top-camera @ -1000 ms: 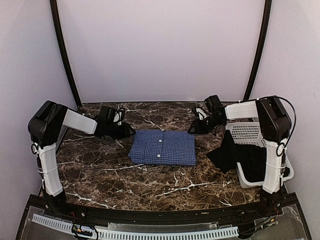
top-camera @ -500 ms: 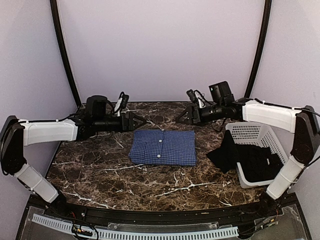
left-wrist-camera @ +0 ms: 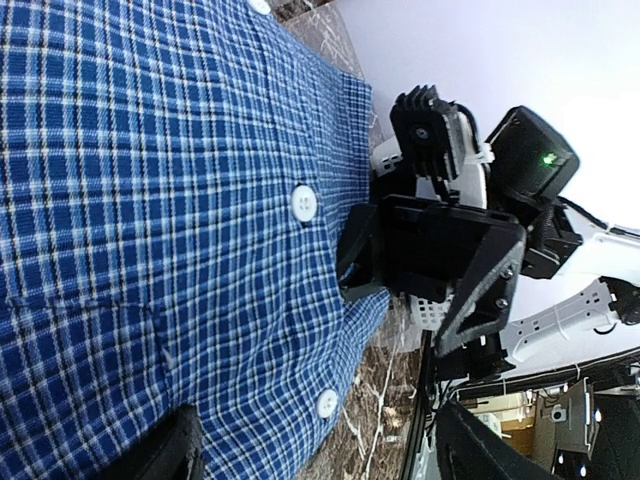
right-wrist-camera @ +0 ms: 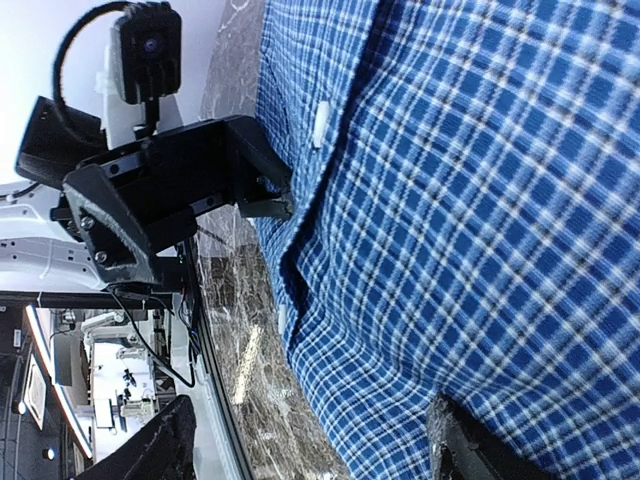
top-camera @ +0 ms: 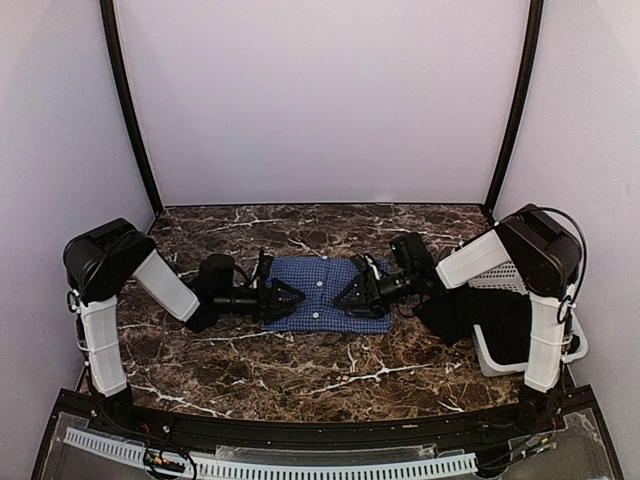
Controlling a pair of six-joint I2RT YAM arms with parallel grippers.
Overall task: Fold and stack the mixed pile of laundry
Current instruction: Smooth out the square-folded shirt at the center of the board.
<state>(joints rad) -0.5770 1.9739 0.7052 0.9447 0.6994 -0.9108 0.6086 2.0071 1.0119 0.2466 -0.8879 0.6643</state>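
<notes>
Both jaws agape over checked shirt (top-camera: 318, 290) — black garment (top-camera: 455, 312) aside.

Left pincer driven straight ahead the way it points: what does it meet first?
Likely the shirt it sits low over, bunching the cloth; beyond that, the right pincer facing it head-on. Height above the cloth is unclear.

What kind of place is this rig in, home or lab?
Probably a lab robot cell staged for laundry folding, not a home: blank white enclosure walls, marble-pattern table, checked shirt and white basket as props.
</notes>
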